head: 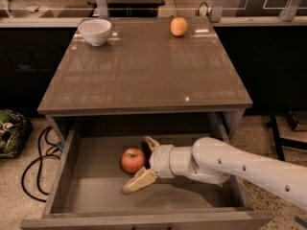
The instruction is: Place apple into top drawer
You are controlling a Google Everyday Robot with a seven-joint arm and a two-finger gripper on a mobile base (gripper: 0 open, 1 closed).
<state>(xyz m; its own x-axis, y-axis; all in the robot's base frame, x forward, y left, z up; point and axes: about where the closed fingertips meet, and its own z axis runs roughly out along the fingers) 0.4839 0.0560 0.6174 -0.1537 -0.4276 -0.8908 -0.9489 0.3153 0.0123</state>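
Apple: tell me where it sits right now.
In the camera view the apple lies on the floor of the open top drawer, left of centre, between the open fingers of the gripper, which reaches in from the picture's right.
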